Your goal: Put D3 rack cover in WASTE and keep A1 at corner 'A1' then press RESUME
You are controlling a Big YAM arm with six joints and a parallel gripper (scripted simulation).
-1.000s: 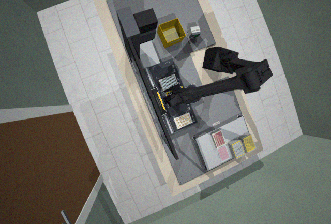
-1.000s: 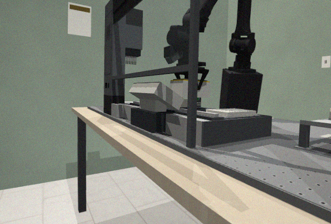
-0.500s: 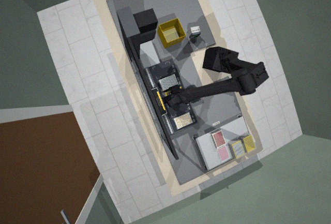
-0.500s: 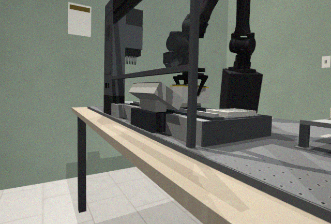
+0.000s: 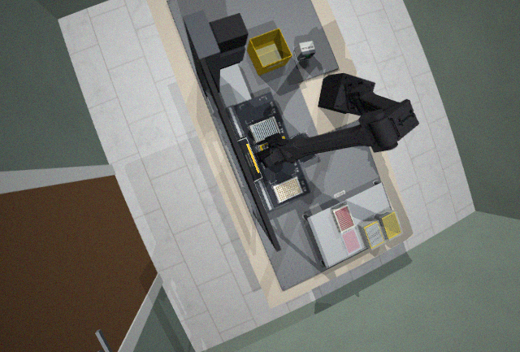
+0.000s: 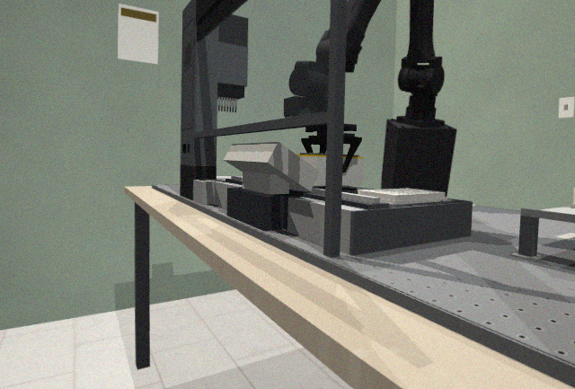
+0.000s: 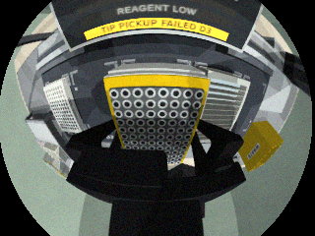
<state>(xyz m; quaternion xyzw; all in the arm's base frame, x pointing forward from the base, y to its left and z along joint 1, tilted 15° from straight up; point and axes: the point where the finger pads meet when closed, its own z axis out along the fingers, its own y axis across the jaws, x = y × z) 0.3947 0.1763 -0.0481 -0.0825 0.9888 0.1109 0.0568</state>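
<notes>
While the arm [image 5: 335, 138] reaches across the worktop [image 5: 293, 268] to mid-deck, hand [image 6: 331, 146] pointing down, clamped on yellow-rimmed tip rack [image 7: 157, 114], long axis toward the status panel [image 7: 157, 10].

The arm [image 5: 335, 140] is matte black all over, built of rounded, blocky links with bulbous joint housings. Its upright column rises from a boxy black pedestal [image 6: 408, 162]. A thin pale mark crosses one joint collar. The claw [image 6: 331, 143] has short, angular black fingers.
</notes>
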